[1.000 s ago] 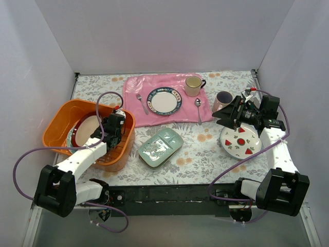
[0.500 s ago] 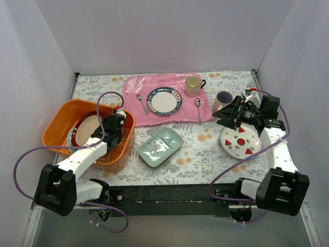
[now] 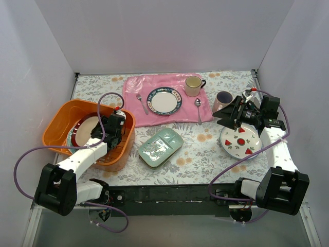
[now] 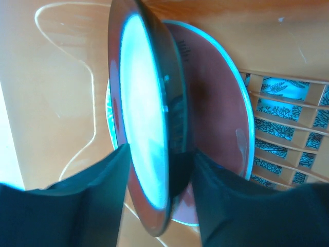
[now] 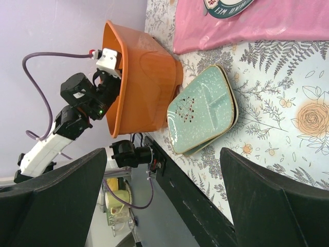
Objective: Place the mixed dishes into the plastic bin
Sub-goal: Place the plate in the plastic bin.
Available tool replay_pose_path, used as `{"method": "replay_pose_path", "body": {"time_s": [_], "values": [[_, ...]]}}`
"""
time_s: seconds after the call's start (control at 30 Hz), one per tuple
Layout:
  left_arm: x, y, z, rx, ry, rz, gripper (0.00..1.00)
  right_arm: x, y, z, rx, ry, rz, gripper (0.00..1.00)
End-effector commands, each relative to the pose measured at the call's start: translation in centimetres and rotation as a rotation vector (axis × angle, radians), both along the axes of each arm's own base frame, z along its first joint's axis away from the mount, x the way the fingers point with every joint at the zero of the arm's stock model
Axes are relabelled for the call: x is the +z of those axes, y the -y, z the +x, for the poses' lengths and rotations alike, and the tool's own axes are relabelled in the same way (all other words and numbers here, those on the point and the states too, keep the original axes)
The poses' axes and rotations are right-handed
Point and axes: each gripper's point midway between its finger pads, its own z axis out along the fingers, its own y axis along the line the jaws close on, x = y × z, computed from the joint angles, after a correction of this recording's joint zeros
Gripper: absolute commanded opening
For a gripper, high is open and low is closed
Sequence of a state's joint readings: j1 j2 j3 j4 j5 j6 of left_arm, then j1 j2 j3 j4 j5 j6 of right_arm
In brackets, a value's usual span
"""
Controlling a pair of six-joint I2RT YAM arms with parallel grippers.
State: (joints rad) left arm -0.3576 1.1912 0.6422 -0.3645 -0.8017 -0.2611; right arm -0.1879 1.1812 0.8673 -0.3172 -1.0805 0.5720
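From above, the left gripper (image 3: 110, 128) sits inside the plastic bin (image 3: 60, 112), at the right edge of the maroon-rimmed plate (image 3: 86, 128). The right gripper (image 3: 218, 117) hangs wide open near the pink mug (image 3: 223, 99) and the strawberry plate (image 3: 241, 141). Left wrist camera: that maroon-rimmed plate stands steeply tilted between the fingers (image 4: 72, 206), leaning over a red plate (image 4: 221, 118); gripping or just flanking, I can't tell. I'd lay it flat before pulling out, or it may clatter. Right wrist camera: nothing between the spread jaws, and the green tray (image 5: 203, 110) lies beside the bin.
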Motion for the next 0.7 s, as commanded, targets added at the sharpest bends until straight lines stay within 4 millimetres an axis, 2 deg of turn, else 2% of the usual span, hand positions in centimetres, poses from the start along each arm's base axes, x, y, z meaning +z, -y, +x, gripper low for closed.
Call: {"method": "replay_pose_path", "body": {"time_s": [0.0,0.3,0.43,0.5,0.57,0.67], "values": [[0.8,-0.4,0.4,0.029,0.049,0.011,0.53,-0.1,0.0,-0.2,0.015,0.006,0.015,0.98],[0.3,0.2,0.4,0.009,0.025,-0.030,0.74,-0.3,0.1,-0.1,0.011,0.001,0.017,0.98],[0.0,0.6,0.4,-0.002,0.006,-0.059,0.90,-0.3,0.2,-0.1,0.008,0.001,0.017,0.98],[-0.1,1.0,0.4,-0.007,-0.011,-0.077,0.94,-0.4,0.2,-0.1,0.006,-0.004,0.018,0.98],[-0.3,1.2,0.3,-0.013,-0.033,-0.093,0.98,-0.4,0.2,-0.1,0.006,-0.005,0.019,0.98],[-0.3,1.6,0.4,-0.018,-0.050,-0.115,0.98,-0.4,0.2,-0.1,0.004,-0.003,0.018,0.98]]}}
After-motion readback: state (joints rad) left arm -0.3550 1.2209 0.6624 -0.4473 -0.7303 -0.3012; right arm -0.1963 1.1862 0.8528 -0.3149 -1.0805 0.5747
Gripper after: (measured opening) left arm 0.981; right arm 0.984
